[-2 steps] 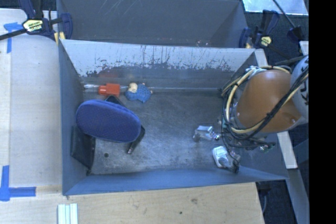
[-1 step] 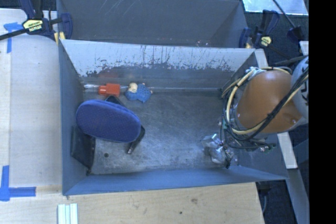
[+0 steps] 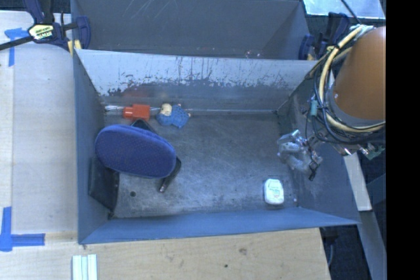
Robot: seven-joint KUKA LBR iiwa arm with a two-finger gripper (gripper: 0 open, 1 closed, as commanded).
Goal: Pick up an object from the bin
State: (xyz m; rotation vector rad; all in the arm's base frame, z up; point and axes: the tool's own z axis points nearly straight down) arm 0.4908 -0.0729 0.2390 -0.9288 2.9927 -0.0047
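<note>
The gripper, near the bin wall — open or closed I cannot tell — may scrape it, missing the white oval object.

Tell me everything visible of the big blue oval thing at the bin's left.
The blue oval thing is the largest item in the bin: dark blue, domed, with a matte, possibly fabric surface. It lies on the floor at the left side, long axis running left to right. Its lower left edge overlaps a black flat piece, and a thin black strap pokes out by its lower right edge; whether that belongs to it I cannot tell. The end effector is far off at the right.
</note>
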